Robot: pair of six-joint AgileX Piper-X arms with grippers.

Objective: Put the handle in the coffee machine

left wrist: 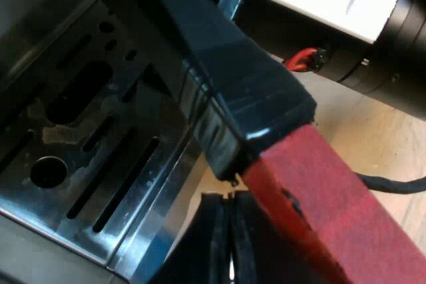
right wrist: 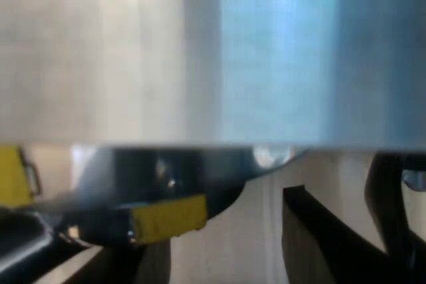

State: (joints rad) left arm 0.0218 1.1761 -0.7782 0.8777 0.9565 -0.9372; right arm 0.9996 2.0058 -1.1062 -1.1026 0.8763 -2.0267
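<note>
Probably to turn it home, my left gripper (left wrist: 229,244), clenched empty, rests against the dark red-ended holder handle (left wrist: 233,91) lying toward four o'clock over the slotted steel drip tray (left wrist: 100,184); my right gripper's (right wrist: 356,231) state I cannot tell.

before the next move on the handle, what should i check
1. handle over the machine's drip tray: ok, it crosses above the slotted metal.
2. red end free of obstacles: ok, it points out over the wooden table.
3. left claw around the handle: not ok, its fingers look shut together beside the red end, not around it.
4. holder's head seated in the machine's front: cannot tell.
5. space ahead of the right wrist: cannot tell, a blurred metal surface stands close up.
</note>
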